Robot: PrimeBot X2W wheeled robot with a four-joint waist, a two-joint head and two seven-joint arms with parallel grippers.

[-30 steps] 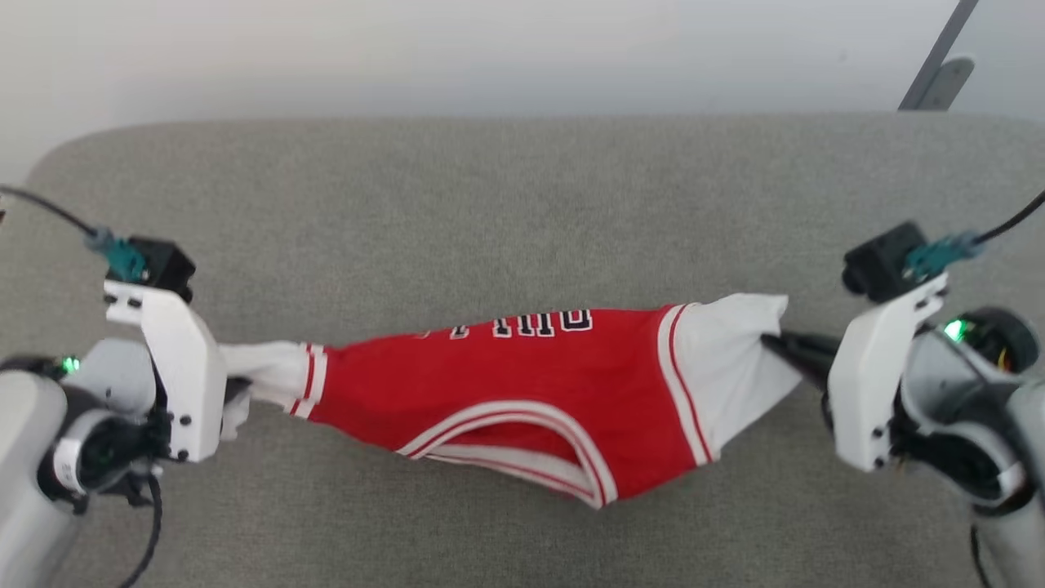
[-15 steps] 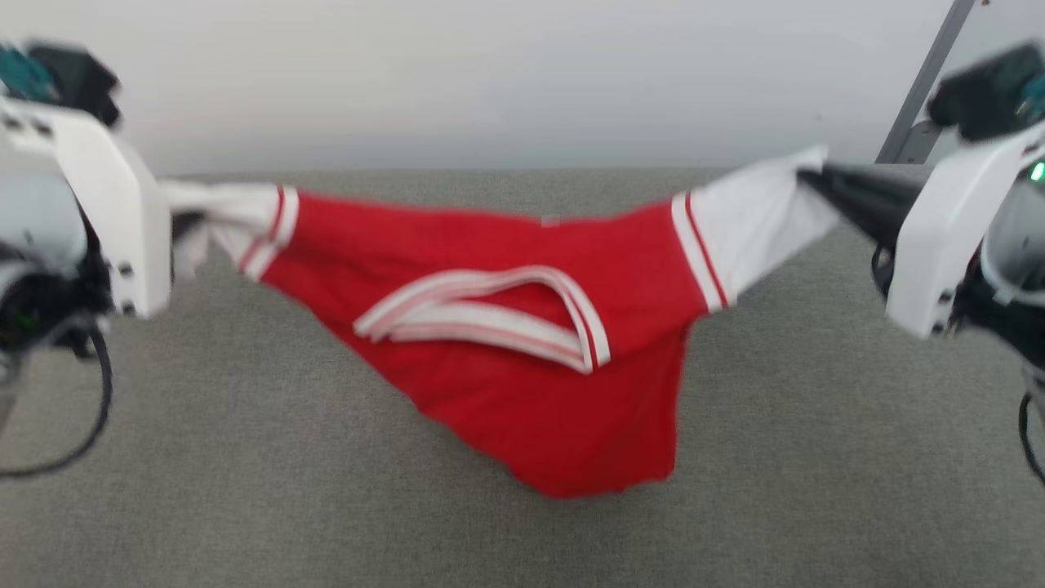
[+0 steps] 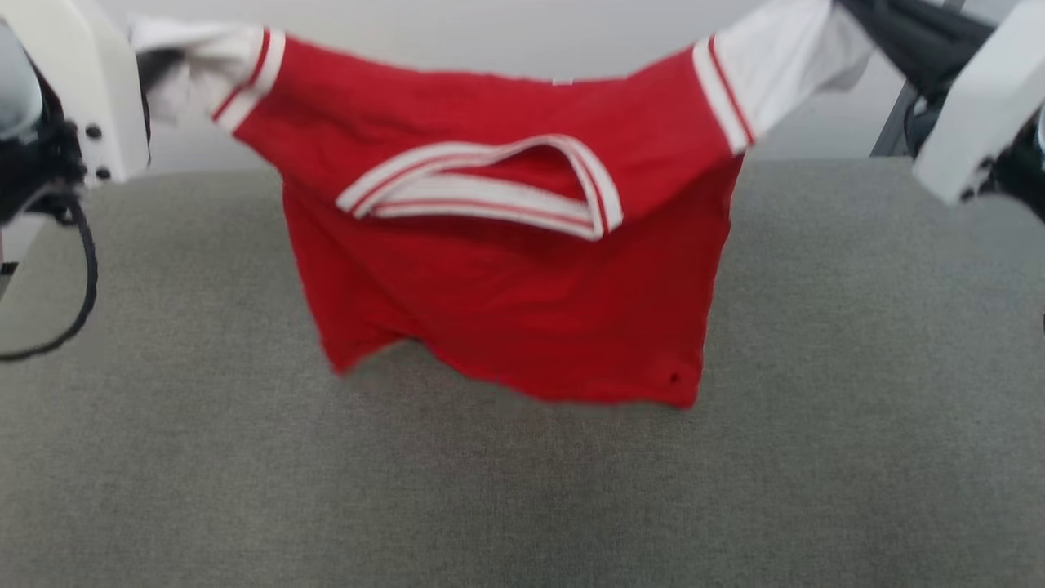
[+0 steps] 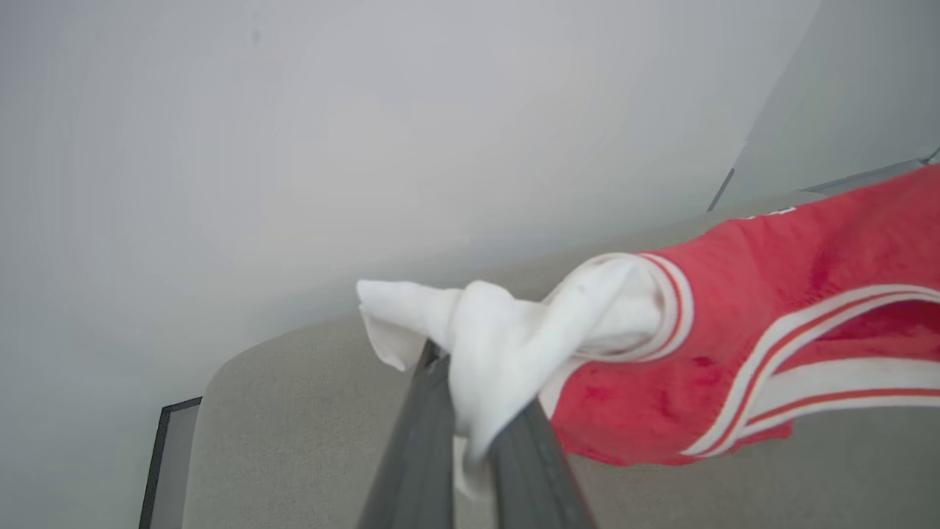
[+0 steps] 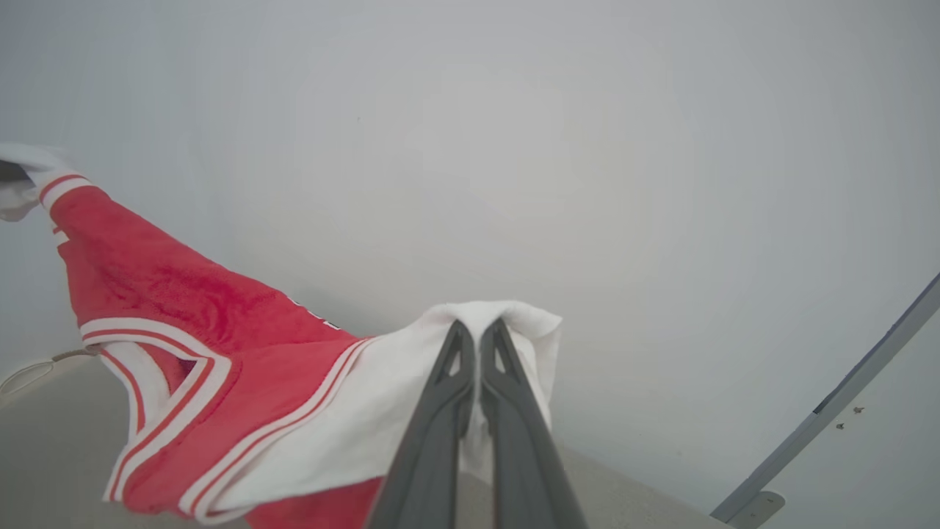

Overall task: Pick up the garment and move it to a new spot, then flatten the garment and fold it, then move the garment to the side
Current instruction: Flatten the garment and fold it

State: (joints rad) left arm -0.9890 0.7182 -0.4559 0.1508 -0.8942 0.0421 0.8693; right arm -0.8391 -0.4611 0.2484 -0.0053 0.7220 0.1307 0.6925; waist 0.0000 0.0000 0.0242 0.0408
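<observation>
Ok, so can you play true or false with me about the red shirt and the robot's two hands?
1. The shirt hangs between the left hand and the right hand. True.
2. The left hand is open and empty. False: it is shut on a white sleeve.
3. The right hand pinches the other white sleeve. True.
4. The shirt lies folded flat. False: it hangs unfolded over the grey cushion.
5. The neckline is blue. False: the neck trim is white with red stripes.
</observation>
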